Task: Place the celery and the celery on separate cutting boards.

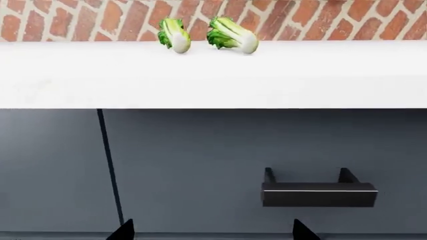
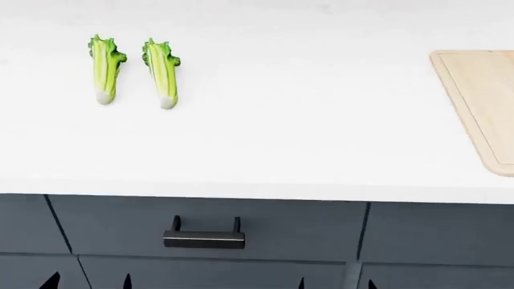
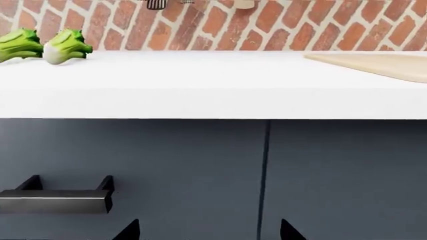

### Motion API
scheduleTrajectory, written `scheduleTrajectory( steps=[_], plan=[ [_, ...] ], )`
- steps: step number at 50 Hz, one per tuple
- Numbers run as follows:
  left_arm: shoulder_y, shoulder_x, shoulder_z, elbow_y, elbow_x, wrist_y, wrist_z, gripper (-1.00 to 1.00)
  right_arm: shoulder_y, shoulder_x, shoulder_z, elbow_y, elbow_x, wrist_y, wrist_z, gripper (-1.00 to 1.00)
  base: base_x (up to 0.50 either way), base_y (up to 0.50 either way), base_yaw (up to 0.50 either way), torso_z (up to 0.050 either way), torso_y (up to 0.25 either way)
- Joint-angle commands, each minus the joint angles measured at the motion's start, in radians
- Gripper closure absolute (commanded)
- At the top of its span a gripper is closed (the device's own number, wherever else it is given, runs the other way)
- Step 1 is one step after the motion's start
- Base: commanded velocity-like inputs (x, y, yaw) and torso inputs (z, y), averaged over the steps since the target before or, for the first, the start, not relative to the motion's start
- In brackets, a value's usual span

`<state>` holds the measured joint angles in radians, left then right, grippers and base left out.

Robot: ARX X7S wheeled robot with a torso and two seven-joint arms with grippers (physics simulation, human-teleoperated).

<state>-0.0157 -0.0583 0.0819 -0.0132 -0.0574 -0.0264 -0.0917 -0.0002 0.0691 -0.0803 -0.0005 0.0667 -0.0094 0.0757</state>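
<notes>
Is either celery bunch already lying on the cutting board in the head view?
No, both celery bunches lie on the bare white counter, far from the cutting board.

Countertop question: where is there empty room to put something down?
The widest bare patch of countertop runs between the right celery and the cutting board. The front strip is free too. It is crowded only where the left celery lies beside its twin.

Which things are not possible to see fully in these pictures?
- Cutting board: head view's right edge cuts it off; its groove cannot be judged.
- Second cutting board: in no view.
- Left hand, right hand: only dark fingertips show at the bottom edges.
- Left celery, right celery: foreshortened in wrist views.
</notes>
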Motion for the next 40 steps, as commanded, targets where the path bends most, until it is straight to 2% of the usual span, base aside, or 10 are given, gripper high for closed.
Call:
scheduleTrajectory(
  steps=[1,18,19,20,22,23,40],
  plan=[
    [-0.004,-0.018,0.012,-0.001,-0.014,-0.002,-0.029,-1.0,0.001,0.016,-0.025,-0.001,0.011,0.005,0.014,-1.0,0.0,0.5,0.0,0.0,0.0],
    [-0.005,-0.042,0.028,-0.022,-0.02,0.013,-0.06,-1.0,0.003,0.032,-0.041,0.004,0.026,-0.002,0.046,-1.0,0.0,0.48,0.0,0.0,0.0],
    [0.015,-0.047,0.036,-0.007,-0.027,0.082,-0.041,-1.0,0.003,0.032,-0.04,0.002,0.031,-0.009,0.047,-1.0,0.0,0.0,0.0,0.024,0.0],
    [0.011,-0.041,0.022,0.002,-0.094,0.033,-0.017,-1.0,0.004,0.034,-0.041,0.004,0.032,-0.009,0.047,-1.0,0.0,0.0,0.0,0.05,0.0],
    [0.001,-0.044,0.023,0.001,-0.098,0.023,-0.02,-1.0,0.005,0.036,-0.045,0.006,0.035,-0.009,0.048,-1.0,0.0,0.0,0.0,0.05,0.0],
    [0.007,-0.05,0.046,-0.001,-0.032,0.071,-0.044,-1.0,0.008,0.036,-0.05,0.005,0.035,0.011,0.048,-1.0,0.0,0.0,0.0,0.05,0.0],
    [0.01,-0.069,0.066,-0.007,-0.043,0.085,-0.053,-1.0,0.01,0.051,-0.068,0.006,0.051,0.01,0.065,-1.0,0.0,0.0,0.0,0.05,0.0]
  ],
)
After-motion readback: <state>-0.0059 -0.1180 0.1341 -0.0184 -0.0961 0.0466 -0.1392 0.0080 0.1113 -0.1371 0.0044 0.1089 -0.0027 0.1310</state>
